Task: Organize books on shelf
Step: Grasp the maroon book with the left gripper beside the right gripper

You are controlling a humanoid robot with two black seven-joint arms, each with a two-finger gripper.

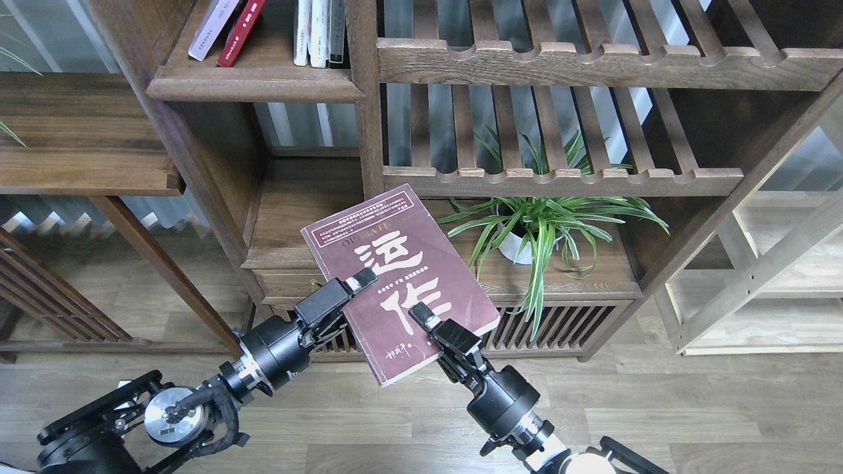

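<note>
A: Where is the large maroon paperback with big white Chinese characters (402,276)?

B: Held in the air in front of the bookcase, cover up, tilted, below the solid dark-brown wooden shelf with the rounded moulded front edge (257,85).

A: Grippers?

B: Left gripper (352,282) is open at the book's left edge, a finger lying over the cover. Right gripper (425,321) grasps its lower edge, one finger on the cover near the lower character. Only the right one grips the book.

A: On the shelf?

B: The white/pale-lavender paperback (212,26) and the red paperback (241,31) lean side by side at the left. Thin white- and dark-spined volumes (319,31) stand upright at the right, against the post.

A: Surroundings?

B: Slatted wooden racks with scalloped rails (566,62) to the right. A green spider plant in a white pot (537,220) sits beneath them, just right of the held book.
</note>
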